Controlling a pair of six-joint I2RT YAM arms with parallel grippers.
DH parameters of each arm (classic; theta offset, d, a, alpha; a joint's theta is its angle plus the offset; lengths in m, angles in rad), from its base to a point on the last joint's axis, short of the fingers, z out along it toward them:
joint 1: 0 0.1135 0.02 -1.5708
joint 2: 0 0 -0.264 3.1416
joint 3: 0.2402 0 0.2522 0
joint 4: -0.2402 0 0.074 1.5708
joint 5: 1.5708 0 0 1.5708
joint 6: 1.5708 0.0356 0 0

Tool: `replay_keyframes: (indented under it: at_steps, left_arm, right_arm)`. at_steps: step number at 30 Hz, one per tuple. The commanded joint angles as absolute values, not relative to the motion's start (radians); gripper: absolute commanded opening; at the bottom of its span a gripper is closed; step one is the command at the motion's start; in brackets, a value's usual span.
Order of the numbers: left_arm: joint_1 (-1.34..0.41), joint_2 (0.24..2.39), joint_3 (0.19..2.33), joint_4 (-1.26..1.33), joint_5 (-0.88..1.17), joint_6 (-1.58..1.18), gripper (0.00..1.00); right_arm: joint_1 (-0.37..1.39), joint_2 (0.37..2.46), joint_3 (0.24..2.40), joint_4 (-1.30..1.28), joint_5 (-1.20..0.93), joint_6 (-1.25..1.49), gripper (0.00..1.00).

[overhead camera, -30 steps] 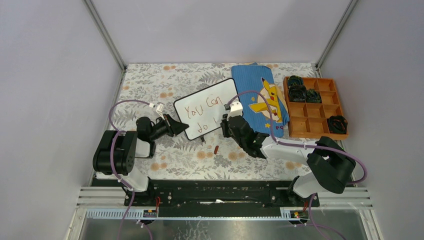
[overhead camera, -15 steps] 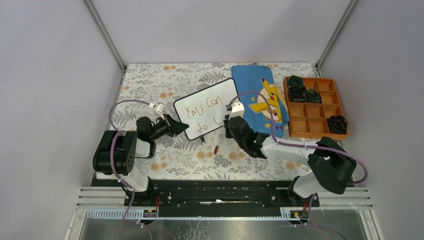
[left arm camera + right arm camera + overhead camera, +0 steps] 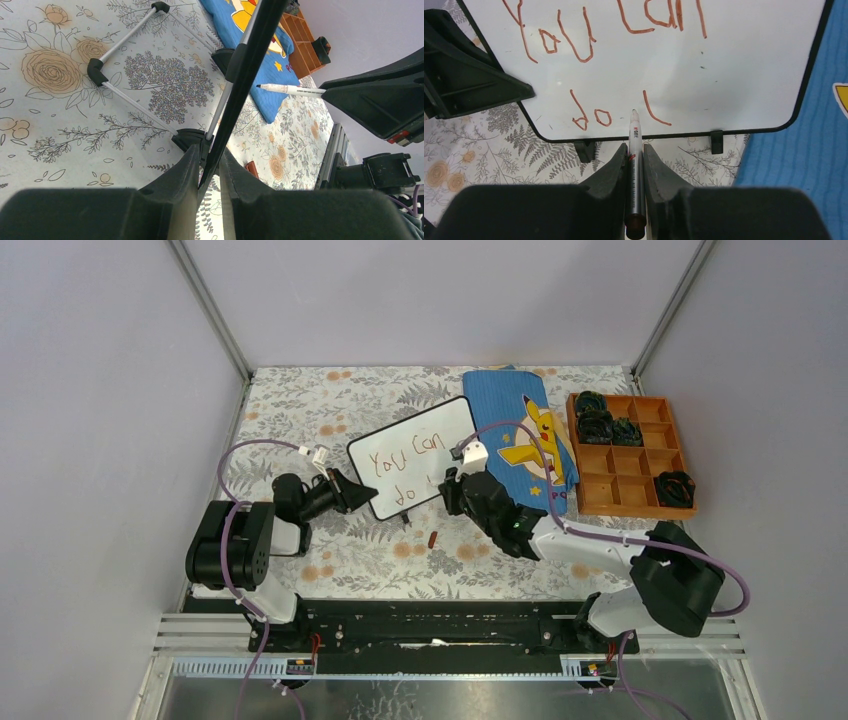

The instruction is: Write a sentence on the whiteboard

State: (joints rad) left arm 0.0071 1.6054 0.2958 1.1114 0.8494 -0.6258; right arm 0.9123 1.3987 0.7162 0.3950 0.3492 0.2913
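The whiteboard [image 3: 415, 455] stands tilted on its black feet mid-table. The sentence [image 3: 589, 35] reads "You can" in red-brown, with "do" and one hooked stroke below. My left gripper [image 3: 358, 495] is shut on the board's lower left rim. In the left wrist view the board's black edge [image 3: 250, 60] runs up from between the left gripper's [image 3: 210, 162] fingers. My right gripper [image 3: 634, 150] is shut on a marker [image 3: 634, 170]. The marker's tip sits between "do" and the stroke, at or just off the board face. The marker [image 3: 292, 89] also shows side-on.
A blue cloth [image 3: 520, 435] with a yellow cartoon figure lies right of the board. An orange compartment tray [image 3: 645, 435] holding black items stands at the far right. A small red-brown cap [image 3: 432, 538] lies on the floral tablecloth in front of the board.
The right gripper with the marker has shifted slightly left along the lower line, and its elbow has drifted right. The left arm and the board have not moved.
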Motion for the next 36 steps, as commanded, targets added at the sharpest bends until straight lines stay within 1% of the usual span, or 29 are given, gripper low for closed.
replay_keyframes:
  at_steps: [1, 10, 19, 36]
  left_arm:
    - [0.004, 1.628, 0.309, 1.066, 0.817, -0.587, 0.25]
    - [0.005, 1.628, 0.308, 1.065, 0.818, -0.587, 0.25]
    - [0.004, 1.628, 0.310, 1.063, 0.819, -0.586, 0.25]
    - [0.004, 1.628, 0.310, 1.062, 0.818, -0.585, 0.25]
  right_arm:
    - [0.923, 1.418, 0.771, 0.438, 0.310, 0.266, 0.00]
    - [0.922, 1.460, 0.788, 0.409, 0.387, 0.288, 0.00]
    - [0.916, 1.490, 0.806, 0.419, 0.400, 0.292, 0.00]
    - [0.888, 1.473, 0.801, 0.357, 0.505, 0.315, 0.00]
